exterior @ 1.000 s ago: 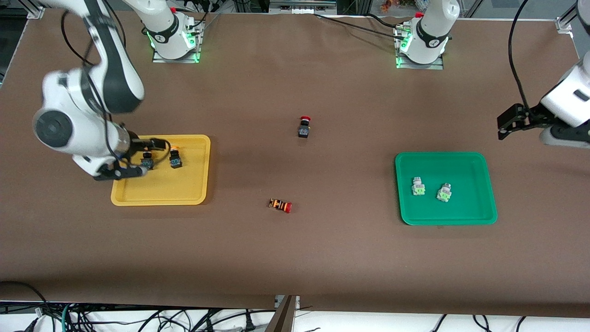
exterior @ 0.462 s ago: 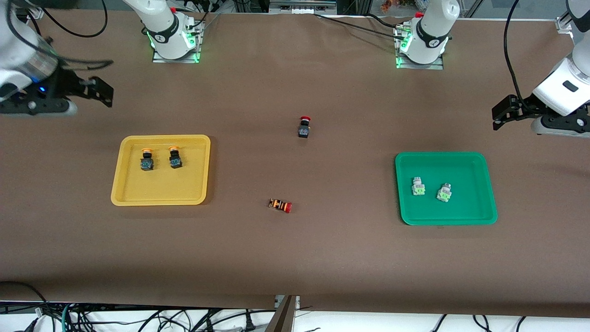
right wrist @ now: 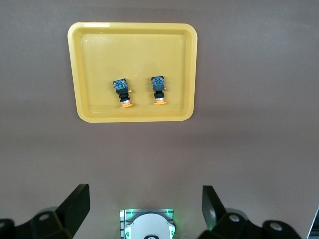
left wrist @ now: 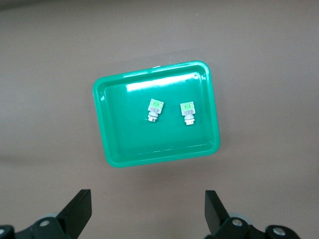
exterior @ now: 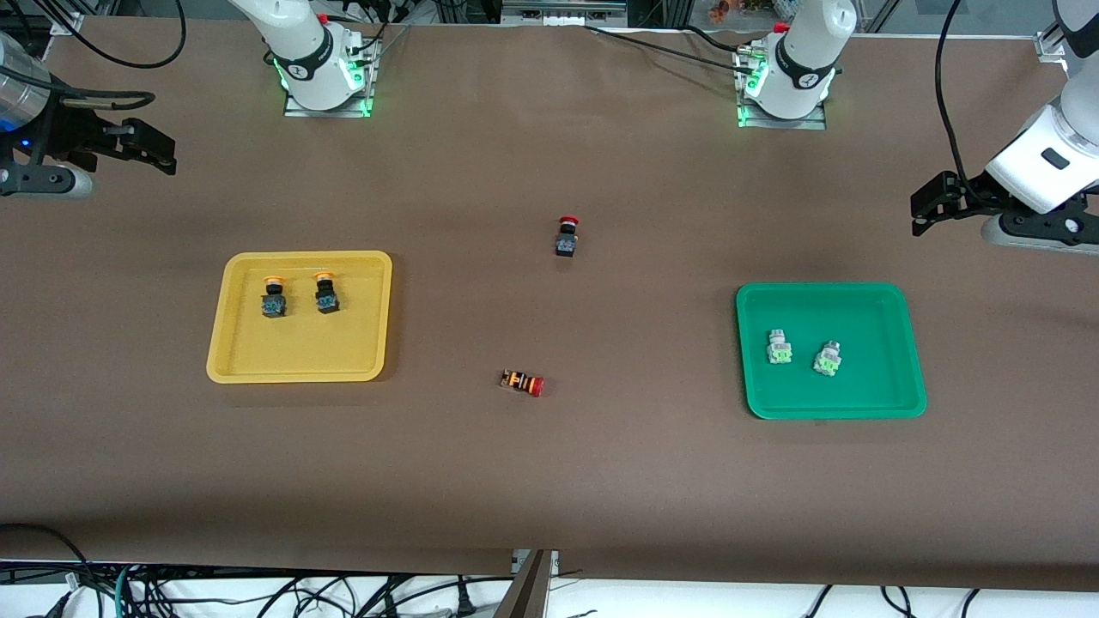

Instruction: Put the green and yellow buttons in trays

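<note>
Buttons sit sorted: two yellow-capped buttons [exterior: 299, 294] lie side by side in my yellow tray [exterior: 343, 360] toward the right arm's end of the table, and two green-faced buttons [exterior: 802, 352] lie in my green tray [exterior: 893, 399] toward the left arm's end. My right gripper [exterior: 154, 150] hangs over bare table near its own end, fingers spread wide and holding nothing; my left gripper [exterior: 932, 202] hangs over bare table near the green tray, fingers likewise apart and empty.

Only the front view shows the two red-capped switches on the brown table [exterior: 549, 481]: a black-bodied one [exterior: 566, 236] between the trays, and an orange-striped one [exterior: 522, 382] on its side, nearer to the camera. My wrist views add detail: glossy, rounded-corner plastic trays, a bright sheen on the green tray's floor, and the mushroom shape of the yellow caps on black bodies. No writing is readable.
</note>
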`<move>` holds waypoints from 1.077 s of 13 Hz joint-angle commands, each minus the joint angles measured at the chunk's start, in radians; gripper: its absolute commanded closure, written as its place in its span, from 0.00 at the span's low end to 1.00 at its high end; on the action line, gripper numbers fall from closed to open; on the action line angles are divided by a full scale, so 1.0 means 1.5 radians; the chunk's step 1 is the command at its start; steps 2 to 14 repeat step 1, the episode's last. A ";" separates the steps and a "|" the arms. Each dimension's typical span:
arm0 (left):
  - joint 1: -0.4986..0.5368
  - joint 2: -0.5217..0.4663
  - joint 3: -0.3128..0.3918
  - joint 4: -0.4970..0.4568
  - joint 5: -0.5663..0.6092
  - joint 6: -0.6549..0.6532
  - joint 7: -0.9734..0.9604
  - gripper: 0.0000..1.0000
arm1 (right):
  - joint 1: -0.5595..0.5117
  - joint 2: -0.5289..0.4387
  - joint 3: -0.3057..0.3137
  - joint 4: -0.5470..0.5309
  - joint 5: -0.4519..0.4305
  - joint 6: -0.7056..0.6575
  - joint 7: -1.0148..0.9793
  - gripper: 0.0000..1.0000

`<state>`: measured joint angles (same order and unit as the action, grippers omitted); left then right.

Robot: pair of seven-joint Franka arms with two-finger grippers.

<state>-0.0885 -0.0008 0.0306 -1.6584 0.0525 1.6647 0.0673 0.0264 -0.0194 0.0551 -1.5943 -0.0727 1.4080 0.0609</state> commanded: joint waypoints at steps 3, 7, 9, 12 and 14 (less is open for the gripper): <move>-0.003 0.010 0.006 0.023 -0.022 -0.018 0.007 0.00 | 0.000 0.011 0.006 0.030 0.013 -0.022 0.005 0.00; -0.003 0.010 0.006 0.023 -0.022 -0.018 0.007 0.00 | 0.000 0.011 0.006 0.030 0.013 -0.022 0.005 0.00; -0.003 0.010 0.006 0.023 -0.022 -0.018 0.007 0.00 | 0.000 0.011 0.006 0.030 0.013 -0.022 0.005 0.00; -0.003 0.010 0.006 0.023 -0.022 -0.018 0.007 0.00 | 0.000 0.011 0.006 0.030 0.013 -0.022 0.005 0.00; -0.003 0.010 0.006 0.023 -0.022 -0.018 0.007 0.00 | 0.000 0.011 0.006 0.030 0.013 -0.022 0.005 0.00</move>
